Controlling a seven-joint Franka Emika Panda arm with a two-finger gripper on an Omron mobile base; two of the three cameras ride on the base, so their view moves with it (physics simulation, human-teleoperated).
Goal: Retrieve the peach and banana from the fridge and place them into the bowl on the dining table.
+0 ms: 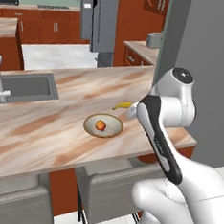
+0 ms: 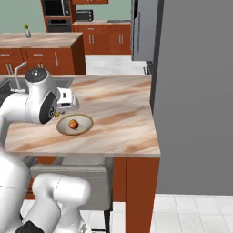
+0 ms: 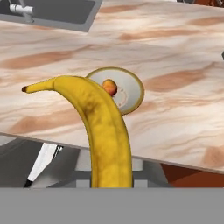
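Marbled surface, bowl with peach inside.
Jaws clamped on banana, held above surface beside bowl, stem tip pointing away from jaws.

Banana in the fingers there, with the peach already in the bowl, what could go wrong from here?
1. The banana looks about as long as the bowl is wide, so it may land across the rim and slide onto the table.
2. The peach sits mid-bowl; a dropped banana could knock it out.
3. The bowl lies near the table's edge, so a nudge could shift it towards the chairs.
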